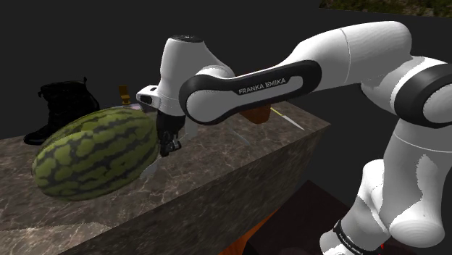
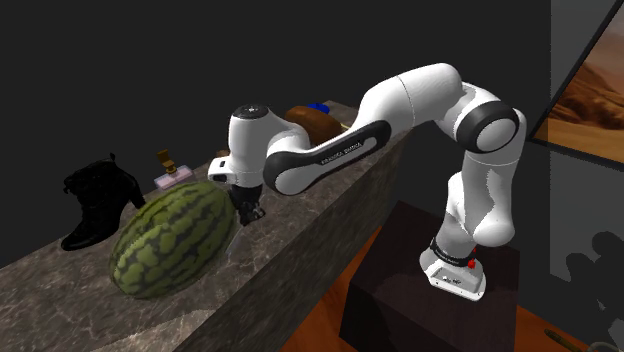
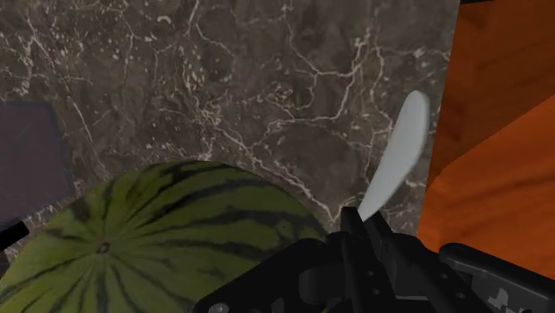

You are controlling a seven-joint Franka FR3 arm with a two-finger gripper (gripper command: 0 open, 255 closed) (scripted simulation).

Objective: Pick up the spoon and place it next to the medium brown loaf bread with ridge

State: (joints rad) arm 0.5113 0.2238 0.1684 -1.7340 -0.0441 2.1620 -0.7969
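Spoon [image 3: 398, 151] sits clamped by its handle in the gripper [image 3: 360, 222]; lift it clear of the watermelon [image 3: 169, 236] before carrying it to the loaf [image 2: 312, 122].

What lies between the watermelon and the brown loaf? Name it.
The tool, clasping the white spoon, hangs between watermelon and loaf over the veined counter, as the second exterior view shows.

Spoon [image 3: 398, 151]: handle end hidden between the closed fingers of the gripper [image 3: 360, 233].
Watermelon [image 3: 169, 236]: cut off by the wrist picture's edge, near side covered by the gripper.
Loaf [image 2: 312, 122]: partly behind the arm; ridge cannot be told.
Blue thing [image 2: 320, 106]: behind the loaf, too small to tell.
Small item [image 2: 172, 170]: near the boot [image 1: 61, 109], too small to identify.
Arm [image 1: 406, 181]: base cut off by the shoulder view's lower edge.
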